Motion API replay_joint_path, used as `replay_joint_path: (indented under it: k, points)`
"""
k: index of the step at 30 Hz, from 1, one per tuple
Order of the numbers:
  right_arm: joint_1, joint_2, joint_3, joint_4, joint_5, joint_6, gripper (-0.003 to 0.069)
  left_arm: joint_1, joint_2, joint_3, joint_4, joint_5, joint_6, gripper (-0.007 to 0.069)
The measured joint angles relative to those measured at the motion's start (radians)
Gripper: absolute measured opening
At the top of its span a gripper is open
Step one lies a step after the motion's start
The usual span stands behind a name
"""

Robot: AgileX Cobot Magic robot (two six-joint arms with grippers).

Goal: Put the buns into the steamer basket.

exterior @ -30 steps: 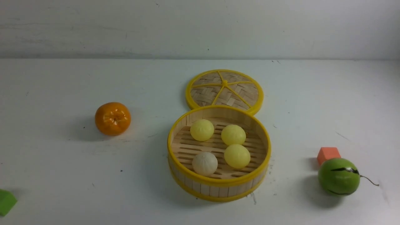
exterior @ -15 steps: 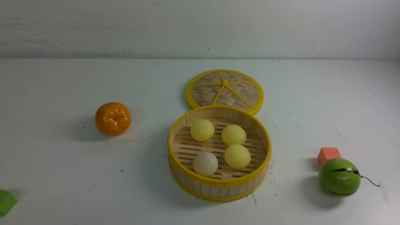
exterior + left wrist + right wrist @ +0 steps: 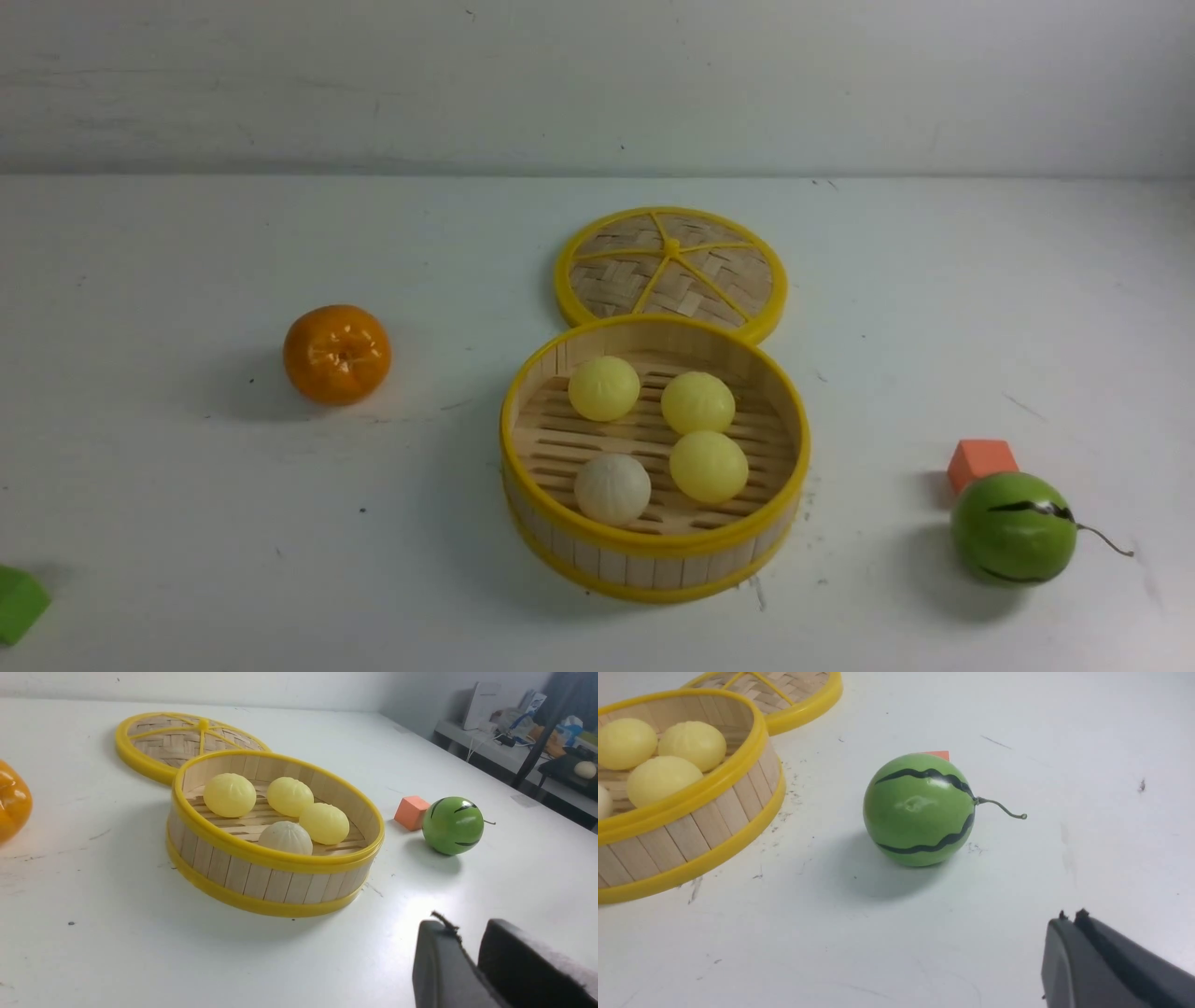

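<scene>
The steamer basket (image 3: 653,560) stands at the table's centre, and several buns lie on its slatted floor. Three are pale yellow (image 3: 604,388) (image 3: 697,402) (image 3: 709,467). One is off-white with pleats (image 3: 612,489), nearest me. In the left wrist view my left gripper (image 3: 469,933) hovers over bare table in front of the basket (image 3: 275,858). It is open by a narrow gap with nothing between its fingers. In the right wrist view my right gripper (image 3: 1071,919) is shut and empty, on the near side of the green melon (image 3: 920,809). Neither gripper shows in the front view.
The woven lid (image 3: 671,264) lies flat behind the basket, touching its rim. An orange tangerine (image 3: 337,354) sits to the left. The green melon (image 3: 1013,527) and an orange cube (image 3: 980,462) are at the right. A green block (image 3: 19,602) sits at the left edge.
</scene>
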Motion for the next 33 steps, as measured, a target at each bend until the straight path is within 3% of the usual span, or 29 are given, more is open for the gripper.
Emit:
replay_joint_path:
  k: [13, 17, 20, 21, 22, 26, 33]
  points:
    - [0.0, 0.0, 0.0, 0.0, 0.001, 0.002, 0.0003, 0.019, 0.0, 0.0, 0.003, -0.017, 0.0, 0.0134]
    - [0.0, 0.0, 0.0, 0.0, 0.001, 0.003, 0.0005, 0.222, -0.033, 0.001, -0.004, -0.041, -0.024, 0.0108]
    - [0.0, 0.0, 0.0, 0.0, 0.001, 0.003, 0.0005, 0.426, -0.117, 0.017, 0.009, 0.021, -0.076, 0.0024]
    - [0.0, 0.0, 0.0, 0.0, 0.001, 0.003, 0.0005, 0.426, -0.124, 0.019, 0.011, 0.029, -0.079, 0.0017]
    - [0.0, 0.0, 0.0, 0.0, 0.001, 0.003, 0.0005, 0.521, -0.18, 0.037, 0.03, 0.094, -0.106, -0.0013]
    - [0.0, -0.001, 0.0, 0.0, 0.001, 0.003, 0.001, 0.62, -0.227, 0.101, 0.08, 0.224, -0.148, -0.0013]
    - [0.0, -0.001, -0.001, 0.0, 0.001, 0.003, 0.0017, 0.633, -0.228, 0.12, 0.115, 0.323, -0.178, -0.0013]
